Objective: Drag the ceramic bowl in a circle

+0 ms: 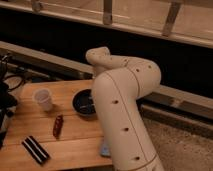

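The ceramic bowl (84, 103) is black, glossy and shallow, with pale glints inside. It sits on the wooden table (75, 137) near the back middle, and its right side is covered by my white arm (122, 100). The arm rises from the lower right, bends at the elbow and reaches down behind itself beside the bowl. My gripper is hidden behind the arm, somewhere at the bowl's right side.
A translucent white cup (44, 99) stands left of the bowl. A small red-brown packet (58, 126) and a black striped bar (36, 150) lie nearer the front. A blue item (104, 148) peeks out by the arm. Dark equipment with cables (5, 102) lines the left edge.
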{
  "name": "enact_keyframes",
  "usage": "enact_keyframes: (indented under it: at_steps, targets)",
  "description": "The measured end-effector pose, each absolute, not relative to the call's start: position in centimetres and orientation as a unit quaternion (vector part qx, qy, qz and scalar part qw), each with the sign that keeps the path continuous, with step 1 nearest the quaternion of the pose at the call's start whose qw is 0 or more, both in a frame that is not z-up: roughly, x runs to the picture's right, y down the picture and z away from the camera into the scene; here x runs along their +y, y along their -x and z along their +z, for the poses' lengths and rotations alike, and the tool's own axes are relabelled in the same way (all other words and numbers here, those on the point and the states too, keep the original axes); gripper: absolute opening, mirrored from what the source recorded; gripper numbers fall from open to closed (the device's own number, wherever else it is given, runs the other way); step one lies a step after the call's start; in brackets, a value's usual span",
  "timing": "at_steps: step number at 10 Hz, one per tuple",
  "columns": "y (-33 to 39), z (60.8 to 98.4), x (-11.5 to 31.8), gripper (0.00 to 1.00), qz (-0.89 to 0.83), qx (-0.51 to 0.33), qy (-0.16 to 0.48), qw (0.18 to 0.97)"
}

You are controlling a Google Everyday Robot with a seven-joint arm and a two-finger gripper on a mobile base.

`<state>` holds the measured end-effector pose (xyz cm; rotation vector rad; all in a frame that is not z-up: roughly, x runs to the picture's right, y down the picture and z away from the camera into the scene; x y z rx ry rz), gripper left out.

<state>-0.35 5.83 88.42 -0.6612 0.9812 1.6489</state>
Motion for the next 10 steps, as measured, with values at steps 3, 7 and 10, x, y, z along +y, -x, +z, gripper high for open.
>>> enact_keyframes:
  at_steps: [3,7,10]
  targets:
    - [-3.9,90.6,9.7,0.8,0.683,0.438,0.322,0.488]
    - [-4.7,92.0,11.9,0.53,0.675,0.433,0.369,0.47]
    - [-2.9,90.4,10.7,0.2,0.668,0.407,0.378,0.496]
